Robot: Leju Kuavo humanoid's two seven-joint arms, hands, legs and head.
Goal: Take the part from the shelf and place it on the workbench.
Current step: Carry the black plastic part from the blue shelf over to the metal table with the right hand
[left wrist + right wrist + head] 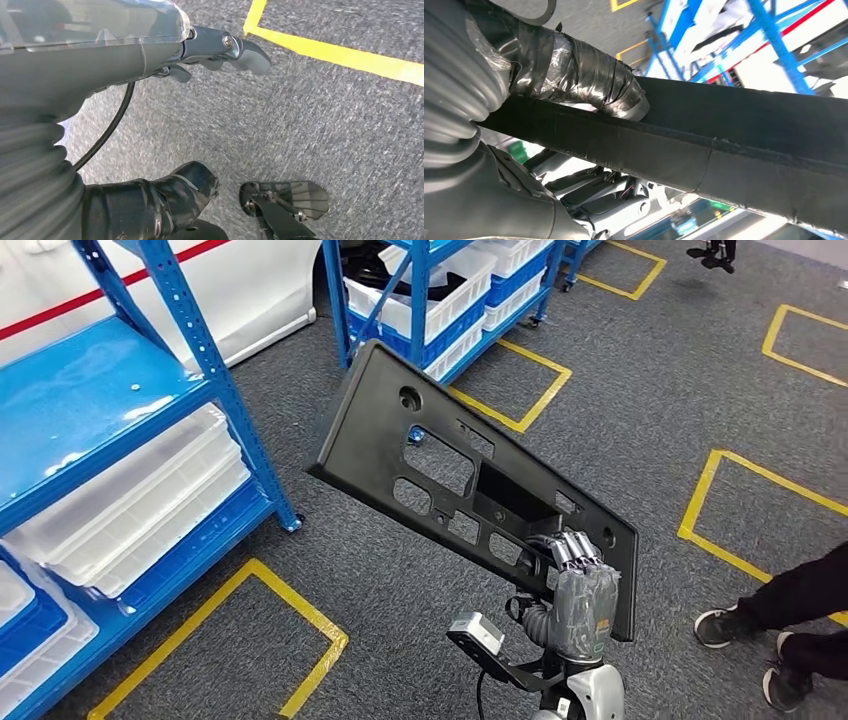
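I am gripping the black panel part (450, 470) by its lower edge with my raised right hand (580, 585), fingers wrapped over it, tilting it above the carpet.

My left hand (165, 200) is hanging over the floor; it is fully open.

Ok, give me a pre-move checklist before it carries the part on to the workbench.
1. Part off the shelf: ok.
2. Right hand grips the part's lower end: ok.
3. Thumb wrapped over the part's edge: ok.
4. Left hand free: ok, it hangs over the floor.
5. Person's feet near on the right: not ok.
6. Workbench in sight: cannot tell.
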